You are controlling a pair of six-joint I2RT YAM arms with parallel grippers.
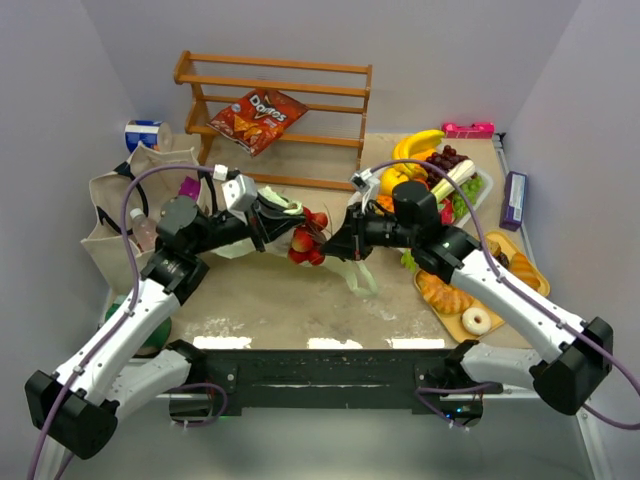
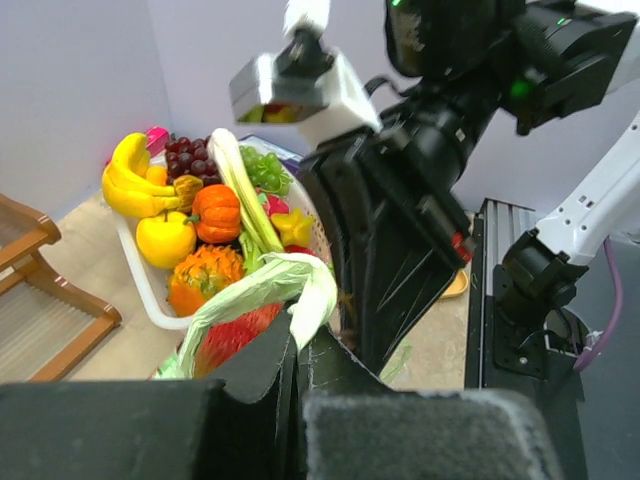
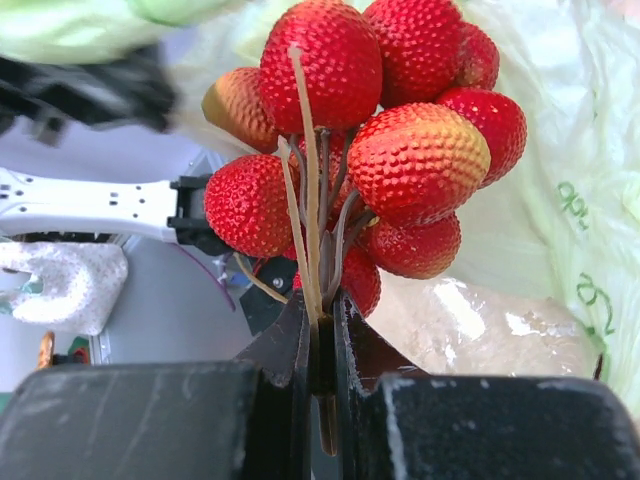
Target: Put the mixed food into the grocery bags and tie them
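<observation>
Your left gripper (image 1: 268, 228) is pinched tight on the rolled edge of the green bag (image 2: 268, 287). It holds that edge up above the table (image 1: 290, 310), near the middle. The thin bag looks crinkly and see-through.

Your right gripper (image 3: 322, 330) is squeezed almost closed on the thin stems of the strawberry bunch (image 3: 390, 140). The red berries stick out past its fingertips, and the green plastic is right behind them. From above, the bunch sits between your two grippers, right at the mouth of the bag. You cannot tell how far inside it is.

The beige tote (image 1: 110, 215) stands at the left side of the table, behind your left arm, well apart from the green bag.

A red chip packet (image 1: 258, 117) leans on the wooden rack (image 1: 280, 95) at the back. On the right, a white basket (image 1: 484, 186) is full of food, with yellow bananas (image 1: 418, 143) and dark grapes (image 1: 446, 159) on top. Nearer to you on the right, a yellow tray (image 1: 533, 270) holds bread and a donut (image 1: 476, 320).
</observation>
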